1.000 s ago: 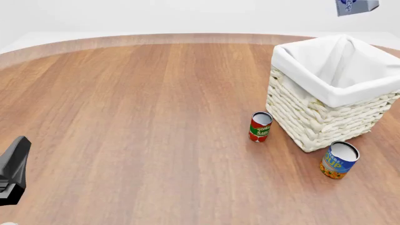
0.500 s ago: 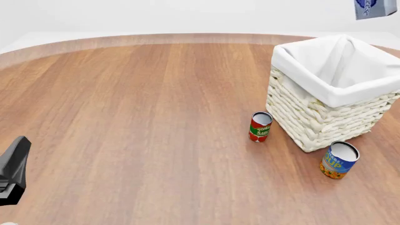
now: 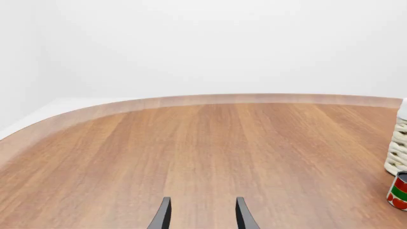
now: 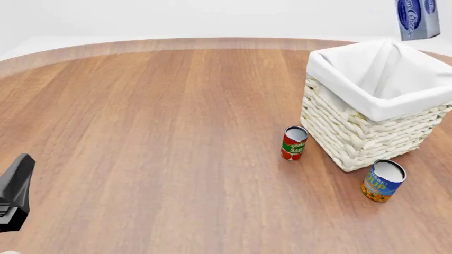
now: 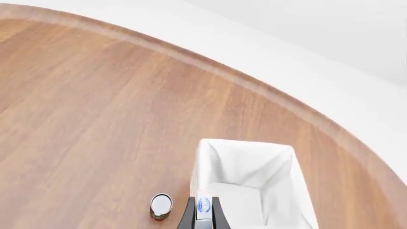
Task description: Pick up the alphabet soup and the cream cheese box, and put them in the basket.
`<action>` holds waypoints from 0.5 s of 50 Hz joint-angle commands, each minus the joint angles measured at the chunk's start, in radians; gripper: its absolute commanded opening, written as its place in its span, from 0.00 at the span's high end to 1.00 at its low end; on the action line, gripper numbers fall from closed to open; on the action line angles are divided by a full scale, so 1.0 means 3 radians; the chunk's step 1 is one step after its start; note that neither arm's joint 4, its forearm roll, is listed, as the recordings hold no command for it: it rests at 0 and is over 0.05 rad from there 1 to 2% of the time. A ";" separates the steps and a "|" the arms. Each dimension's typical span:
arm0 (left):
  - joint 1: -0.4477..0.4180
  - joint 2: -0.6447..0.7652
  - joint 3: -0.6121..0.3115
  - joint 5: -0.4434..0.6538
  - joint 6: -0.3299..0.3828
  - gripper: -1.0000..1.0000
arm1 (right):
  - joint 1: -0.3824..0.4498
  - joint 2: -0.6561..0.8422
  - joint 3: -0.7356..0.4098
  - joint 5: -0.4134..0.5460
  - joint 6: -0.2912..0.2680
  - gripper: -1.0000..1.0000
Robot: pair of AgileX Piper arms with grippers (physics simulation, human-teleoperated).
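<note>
The cream cheese box [image 4: 416,19], blue and silver, hangs in the air above the back right of the basket [image 4: 381,108]. In the right wrist view my right gripper [image 5: 203,212] is shut on the box [image 5: 203,205], high over the basket [image 5: 279,157]. The gripper itself is out of the front view. The alphabet soup [image 4: 383,180] stands upright on the table by the basket's near corner. My left gripper [image 3: 200,218] is open and empty, low over bare table at the near left. A black part of the left arm [image 4: 16,193] shows in the front view.
A red and green tomato sauce can [image 4: 294,143] stands upright just left of the basket; it also shows in the right wrist view [image 5: 160,206] and the left wrist view [image 3: 399,191]. The basket's wicker wall [image 3: 397,152] shows at the left wrist view's edge.
The cream cheese box has moved right and come lower toward the basket, turning more upright. The left arm, both cans and the basket have not moved.
</note>
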 commanded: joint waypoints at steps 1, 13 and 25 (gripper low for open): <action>0.0000 0.0000 0.0000 0.0000 0.0000 0.00 | -0.0145 0.0082 0.0137 -0.0133 0.0026 1.00; 0.0000 0.0000 0.0000 0.0000 0.0000 0.00 | -0.0283 0.0183 0.0284 -0.0254 0.0030 1.00; 0.0000 0.0000 0.0000 0.0000 0.0000 0.00 | -0.0386 0.0360 0.0274 -0.0360 -0.0032 1.00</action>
